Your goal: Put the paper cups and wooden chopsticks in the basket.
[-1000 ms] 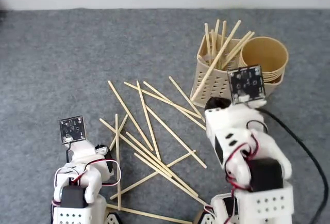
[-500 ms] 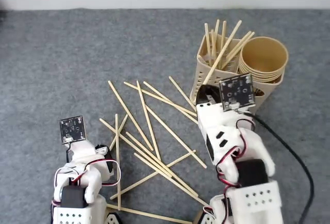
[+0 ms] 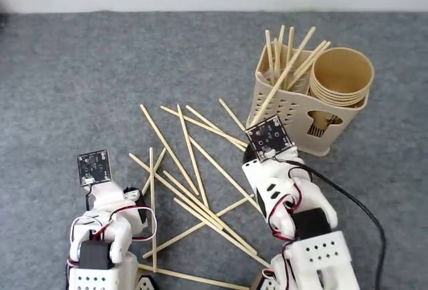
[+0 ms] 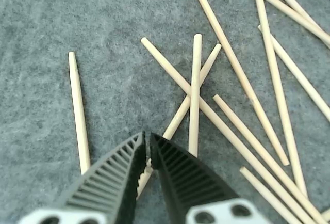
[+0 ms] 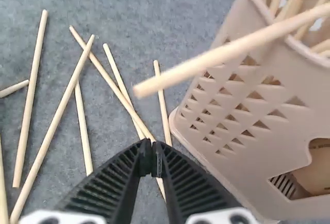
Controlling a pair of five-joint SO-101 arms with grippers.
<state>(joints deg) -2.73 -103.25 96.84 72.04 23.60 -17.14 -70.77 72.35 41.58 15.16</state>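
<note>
A beige slotted basket point(image 3: 289, 111) stands at the back right, holding a stack of paper cups point(image 3: 342, 76) and several wooden chopsticks point(image 3: 284, 59). More chopsticks point(image 3: 194, 170) lie scattered on the grey carpet in the middle. My right gripper point(image 5: 151, 149) is shut and empty, low over loose chopsticks point(image 5: 117, 87) just in front of the basket wall point(image 5: 242, 100); one chopstick point(image 5: 216, 56) juts out of the basket above it. My left gripper point(image 4: 147, 140) is shut at the front left, above crossed chopsticks point(image 4: 195, 95), holding nothing.
The left arm point(image 3: 100, 226) sits at the front left and the right arm point(image 3: 287, 196) at the front right, with the chopstick pile between them. Bare carpet stretches across the back left. A black cable point(image 3: 361, 213) trails from the right arm.
The right arm has drawn back from the basket, toward the front and left, and its wrist camera has cleared the cups. The left arm has stayed put.
</note>
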